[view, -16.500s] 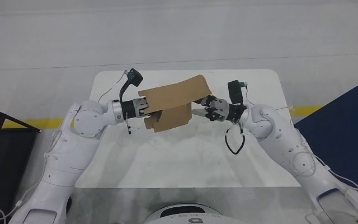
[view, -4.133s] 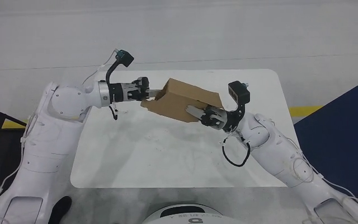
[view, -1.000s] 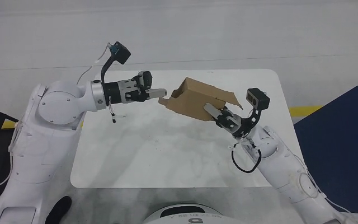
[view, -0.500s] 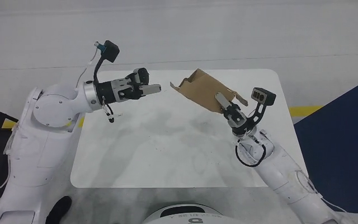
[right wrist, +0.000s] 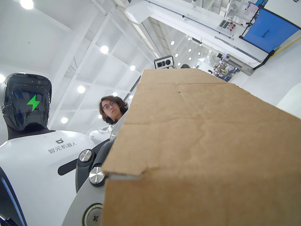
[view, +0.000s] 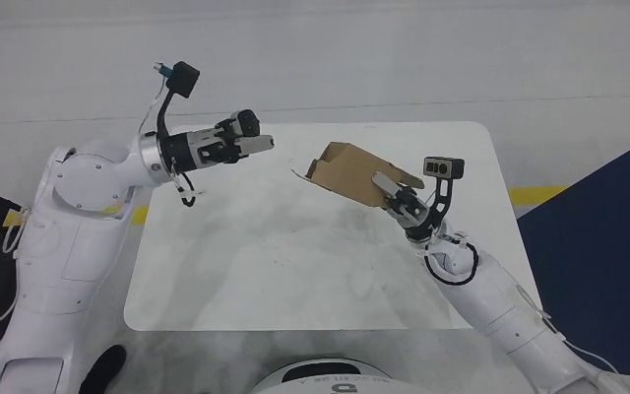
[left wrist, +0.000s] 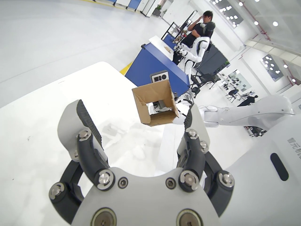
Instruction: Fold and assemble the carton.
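The brown carton (view: 346,169) is held up over the right half of the white table (view: 246,276), opened into a square tube with loose flaps. My right gripper (view: 389,187) is shut on its near right wall. In the right wrist view the carton (right wrist: 200,142) looms close, one wall lying along the gripper. My left gripper (view: 258,144) hangs over the table's far left, open and with nothing in it, a short gap away from the carton. In the left wrist view the carton (left wrist: 155,105) shows end on, hollow, beyond my left gripper (left wrist: 136,109).
A blue partition (view: 591,227) stands off the table's right side and a yellow floor line (view: 536,194) runs beside it. A dark object (view: 10,212) sits off the left edge. The table's near half is bare white surface.
My left gripper has drawn back from the carton's left end toward the far left. The right gripper has turned the carton and shifted it slightly rightward.
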Action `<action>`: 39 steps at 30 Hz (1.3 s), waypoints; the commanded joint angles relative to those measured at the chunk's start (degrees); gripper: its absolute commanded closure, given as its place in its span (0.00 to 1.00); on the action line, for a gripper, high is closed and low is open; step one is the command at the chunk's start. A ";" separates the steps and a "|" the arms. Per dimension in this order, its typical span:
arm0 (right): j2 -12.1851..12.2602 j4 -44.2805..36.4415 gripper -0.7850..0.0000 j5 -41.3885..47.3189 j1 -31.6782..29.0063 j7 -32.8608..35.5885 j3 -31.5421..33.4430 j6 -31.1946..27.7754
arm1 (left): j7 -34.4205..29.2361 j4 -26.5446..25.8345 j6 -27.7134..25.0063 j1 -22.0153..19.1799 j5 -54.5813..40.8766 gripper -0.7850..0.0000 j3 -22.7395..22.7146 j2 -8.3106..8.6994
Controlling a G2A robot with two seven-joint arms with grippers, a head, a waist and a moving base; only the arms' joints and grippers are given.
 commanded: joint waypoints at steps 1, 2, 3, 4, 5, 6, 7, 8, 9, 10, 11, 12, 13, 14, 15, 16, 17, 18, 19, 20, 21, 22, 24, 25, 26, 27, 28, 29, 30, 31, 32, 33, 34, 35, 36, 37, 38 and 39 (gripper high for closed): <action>-0.01 -0.02 1.00 -0.08 -0.01 -0.31 0.00 -0.05 | -1.20 0.43 0.19 -2.54 1.54 0.00 2.43 -0.34; -0.01 -0.02 1.00 -0.08 -0.01 -0.31 0.00 -0.05 | -1.65 1.03 0.20 -3.83 1.66 0.00 3.52 -0.55; -0.01 -0.02 1.00 -0.08 -0.01 -0.31 0.00 -0.05 | -2.34 1.63 0.07 -5.12 2.00 0.00 4.71 -0.76; -0.01 -0.02 1.00 -0.08 -0.01 -0.31 0.00 -0.05 | -3.11 2.25 -0.11 -6.37 2.48 0.00 5.95 -0.97; -0.01 -0.02 1.00 -0.08 -0.01 -0.31 0.00 -0.05 | -3.78 2.79 -0.39 -7.53 2.89 0.00 7.23 -1.21; -0.01 -0.02 1.00 -0.08 -0.01 -0.31 0.00 -0.05 | -4.48 3.32 -0.70 -8.58 3.07 0.00 8.50 -1.45; -0.01 -0.02 1.00 -0.08 -0.01 -0.31 0.00 -0.05 | -4.93 3.95 -0.89 -9.60 3.23 0.00 9.60 -1.68; -0.01 -0.02 1.00 -0.08 -0.01 -0.31 0.00 -0.05 | -5.08 4.54 -0.94 -10.55 3.46 0.00 10.55 -1.92; -0.01 -0.02 1.00 -0.08 -0.01 -0.31 0.00 -0.05 | -5.22 5.04 -1.00 -11.41 3.51 0.00 11.47 -2.15; -0.01 -0.02 1.00 -0.08 -0.01 -0.31 0.00 -0.05 | -5.45 5.48 -1.12 -12.23 3.55 0.00 12.29 -2.36; -0.01 -0.02 1.00 -0.08 -0.01 -0.31 0.00 -0.05 | -5.58 6.02 -1.00 -13.00 3.68 0.00 13.00 -2.55; -0.01 -0.02 1.00 -0.08 -0.01 -0.31 0.00 -0.05 | -5.64 6.41 -0.85 -13.73 3.81 0.00 13.65 -2.74; -0.01 -0.02 1.00 -0.08 -0.01 -0.31 0.00 -0.05 | -5.73 6.72 -0.84 -14.36 3.63 0.00 14.27 -2.93; -0.01 -0.02 1.00 -0.08 -0.01 -0.31 0.00 -0.05 | -5.87 7.03 -0.94 -14.97 3.44 0.00 14.81 -3.11; -0.01 -0.02 1.00 -0.08 -0.01 -0.31 0.00 -0.05 | -6.12 7.34 -1.02 -15.53 3.42 0.00 15.33 -3.26; -0.01 -0.02 1.00 -0.08 -0.01 -0.31 0.00 -0.05 | -6.46 7.59 -1.08 -16.04 3.60 0.00 15.86 -3.39; -0.01 -0.02 1.00 -0.08 -0.01 -0.31 0.00 -0.05 | -6.78 7.78 -1.11 -16.49 3.83 0.00 16.38 -3.52; -0.01 -0.02 1.00 -0.08 -0.01 -0.31 0.00 -0.05 | -7.06 8.07 -1.20 -16.97 3.89 0.00 17.01 -3.69; -0.01 -0.02 1.00 -0.08 -0.01 -0.31 0.00 -0.05 | -7.23 8.23 -1.16 -17.22 4.10 0.00 17.29 -3.76; -0.01 -0.02 1.00 -0.08 -0.01 -0.31 0.00 -0.05 | -7.42 8.48 -1.03 -17.67 4.70 0.00 17.83 -3.89; -0.01 -0.02 1.00 -0.08 -0.01 -0.31 0.00 -0.05 | -7.47 8.64 -0.87 -17.94 5.33 0.00 18.25 -3.99; -0.01 -0.02 1.00 -0.08 -0.01 -0.31 0.00 -0.05 | -7.45 8.75 -0.68 -18.11 5.79 0.00 18.51 -4.05; -0.01 -0.02 1.00 -0.08 -0.01 -0.31 0.00 -0.05 | -7.25 8.99 -0.58 -18.48 6.41 0.00 19.34 -4.29; -0.01 -0.02 1.00 -0.08 -0.01 -0.31 0.00 -0.05 | -7.21 9.11 -0.55 -18.60 6.68 0.00 19.51 -4.34; -0.01 -0.02 1.00 -0.08 -0.01 -0.31 0.00 -0.05 | -7.06 9.25 -0.59 -18.75 6.79 0.00 19.82 -4.45; -0.01 -0.02 1.00 -0.08 -0.01 -0.31 0.00 -0.05 | -6.99 9.42 -0.59 -18.87 6.72 0.00 19.94 -4.51; -0.01 -0.02 1.00 -0.08 -0.01 -0.31 0.00 -0.05 | -6.70 9.63 -0.48 -18.96 6.81 0.00 19.87 -4.53; -0.01 -0.02 1.00 -0.08 -0.01 -0.31 0.00 -0.05 | -6.01 9.99 -0.25 -18.98 6.69 0.00 19.61 -4.55; -0.01 -0.02 1.00 -0.08 -0.01 -0.31 0.00 -0.05 | -5.13 10.41 -0.01 -18.94 6.38 0.00 18.99 -4.50; -0.01 -0.02 1.00 -0.08 -0.01 -0.31 0.00 -0.05 | -4.79 10.48 -0.10 -18.86 6.21 0.00 18.60 -4.45; -0.01 -0.02 1.00 -0.08 -0.01 -0.31 0.00 -0.05 | -4.36 10.53 -0.47 -18.53 5.36 0.00 17.95 -4.36; -0.01 -0.02 1.00 -0.08 -0.01 -0.31 0.00 -0.05 | -4.31 10.37 -1.30 -18.08 3.86 0.00 17.26 -4.24; -0.01 -0.02 1.00 -0.08 -0.01 -0.31 0.00 -0.05 | -4.82 10.17 -2.44 -17.63 2.38 0.00 16.64 -4.10; -0.01 -0.02 1.00 -0.08 -0.01 -0.31 0.00 -0.05 | -5.71 9.85 -3.60 -17.28 1.42 0.00 16.15 -3.95; -0.01 -0.02 1.00 -0.08 -0.01 -0.31 0.00 -0.05 | -6.68 9.42 -4.60 -16.98 0.87 0.00 15.87 -3.82; -0.01 -0.02 1.00 -0.08 -0.01 -0.31 0.00 -0.05 | -7.78 8.95 -5.20 -16.74 0.79 0.00 15.89 -3.73; -0.01 -0.02 1.00 -0.08 -0.01 -0.31 0.00 -0.05 | -8.75 8.46 -5.42 -16.66 1.36 0.00 16.11 -3.67; -0.01 -0.02 1.00 -0.08 -0.01 -0.31 0.00 -0.05 | -9.29 8.07 -5.15 -16.66 2.17 0.00 16.47 -3.67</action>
